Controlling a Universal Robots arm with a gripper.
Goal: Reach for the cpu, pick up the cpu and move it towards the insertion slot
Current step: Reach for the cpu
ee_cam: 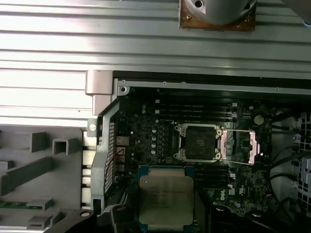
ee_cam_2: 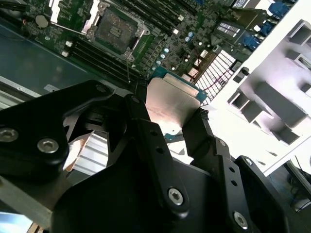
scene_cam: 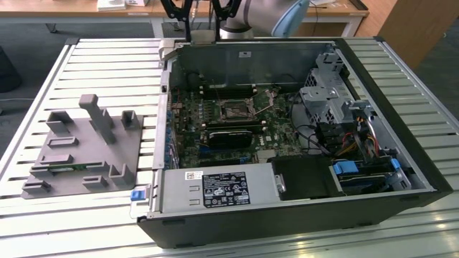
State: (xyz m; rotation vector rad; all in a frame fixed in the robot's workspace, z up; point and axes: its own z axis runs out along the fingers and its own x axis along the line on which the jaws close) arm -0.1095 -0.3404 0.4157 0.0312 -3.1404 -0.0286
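Note:
The cpu, a flat square chip with a silvery top, sits between my black fingers, so my gripper is shut on it. In the first wrist view the cpu hangs above the motherboard, a short way from the insertion slot. That slot is a shiny-framed socket with a dark centre, and its lid is folded open beside it. In the exterior view my gripper is high over the far wall of the open computer case, and the insertion slot lies on the board below it.
The open computer case lies on a slatted metal table. A black block sits just in front of the socket, and the power supply is at the near wall. A grey parts fixture stands at the exterior view's left.

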